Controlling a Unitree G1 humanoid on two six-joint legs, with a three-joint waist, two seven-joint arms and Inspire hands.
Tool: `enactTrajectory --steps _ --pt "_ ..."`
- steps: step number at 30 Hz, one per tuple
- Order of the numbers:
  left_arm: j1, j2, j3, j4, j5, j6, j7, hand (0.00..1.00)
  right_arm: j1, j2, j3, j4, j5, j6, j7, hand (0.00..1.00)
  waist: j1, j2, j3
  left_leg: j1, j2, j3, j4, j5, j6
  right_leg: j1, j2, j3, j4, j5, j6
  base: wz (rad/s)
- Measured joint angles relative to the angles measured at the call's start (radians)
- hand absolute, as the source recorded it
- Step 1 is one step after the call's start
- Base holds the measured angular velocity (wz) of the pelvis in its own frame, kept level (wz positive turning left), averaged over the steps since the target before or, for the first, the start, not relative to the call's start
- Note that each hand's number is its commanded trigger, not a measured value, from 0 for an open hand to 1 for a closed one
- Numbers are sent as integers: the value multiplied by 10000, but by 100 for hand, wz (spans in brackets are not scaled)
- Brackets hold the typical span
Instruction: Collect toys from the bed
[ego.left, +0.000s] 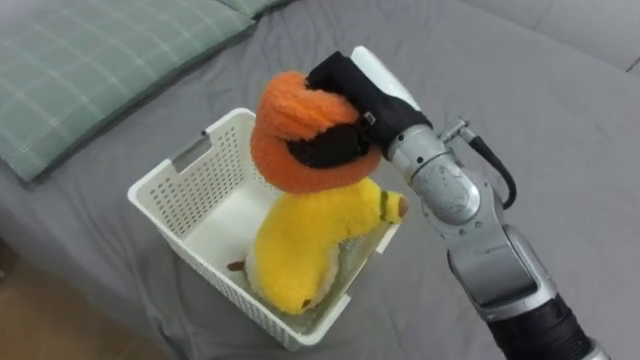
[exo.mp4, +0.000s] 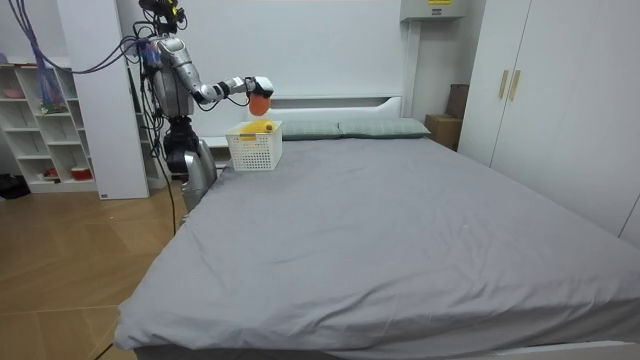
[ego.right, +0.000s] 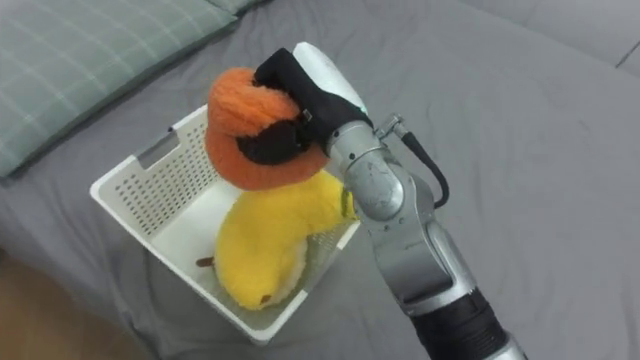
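Right hand (ego.left: 350, 85), fingers curled round a rounded orange plush toy (ego.left: 285, 110) (seemingly soft, light; grip mid-body), above a white perforated plastic basket (ego.left: 170, 178) holding a yellow plush toy (ego.left: 300, 245).

Bright, even, diffuse room light; faint soft shadows inside basket (ego.left: 190, 195).

The basket (ego.left: 190, 190) sits on the bed (ego.left: 560, 130), with a pillow (ego.left: 90, 70) behind it to the left. One plush toy (ego.left: 300, 250) lies inside the basket. The right hand (ego.left: 350, 85) holds a second toy (ego.left: 285, 110) directly above it.
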Motion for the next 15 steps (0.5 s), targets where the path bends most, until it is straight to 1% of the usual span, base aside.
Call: enactTrajectory --steps 1,2,4,5,6,7,8,9,10,12,15 --pt "-34 28 1 -2 -1 0 1 0 -3 48 6 74 25 -1 -3 25 79 -15 -11 -48 -37 -129 15 35 -2 9 -14 -80 1 0 1 33" --pt "-62 37 2 -5 -6 0 2 0 -9 67 6 124 42 -1 -5 1 94 2 1 -82 -61 -224 44 50 -6 26 -24 -142 -2 -2 3 36" --pt "-148 31 -5 -53 -40 10 1 0 -27 180 6 400 103 -2 -40 0 306 36 25 -130 -149 -470 110 96 -15 102 -75 -331 0 -39 56 35" --pt "-140 29 -12 -129 -77 20 0 0 -45 225 8 511 111 -11 -64 0 352 41 28 -150 -171 -524 133 103 -18 115 -95 -395 2 -53 65 32" --pt "-145 33 -23 -206 -92 19 1 0 -228 284 150 867 76 -8 -178 0 391 38 26 -194 -215 -654 141 149 -30 117 -174 -523 12 -70 62 37" --pt "-189 26 -32 -239 -83 28 1 0 -451 292 363 1197 0 8 -249 0 392 34 24 -260 -275 -819 146 179 -8 114 -196 -687 12 -88 60 39" --pt "-203 18 -31 -247 -69 33 1 0 -549 292 444 1354 -34 7 -251 0 394 34 25 -278 -306 -891 149 188 -19 114 -202 -761 13 -100 60 37" --pt "-234 13 -29 -258 -37 60 2 0 -641 341 522 1561 -35 9 -281 0 500 20 20 -295 -342 -973 137 265 -93 109 -190 -803 22 -109 61 21" --pt "-245 23 -24 -256 -10 102 21 0 -641 387 616 1728 -52 9 -383 0 680 15 22 -323 -357 -981 138 272 -93 114 -187 -774 20 -131 58 14" --pt "-240 15 -26 -247 -19 204 59 0 -640 407 786 1970 -55 4 -470 0 875 9 18 -338 -401 -1052 152 296 -88 131 -201 -800 21 -164 79 14" --pt "-182 -16 -29 -244 -18 309 174 0 -643 472 787 2200 -55 1 -675 0 933 -12 14 -443 -501 -1301 162 412 -42 104 -291 -1010 15 -198 121 25"
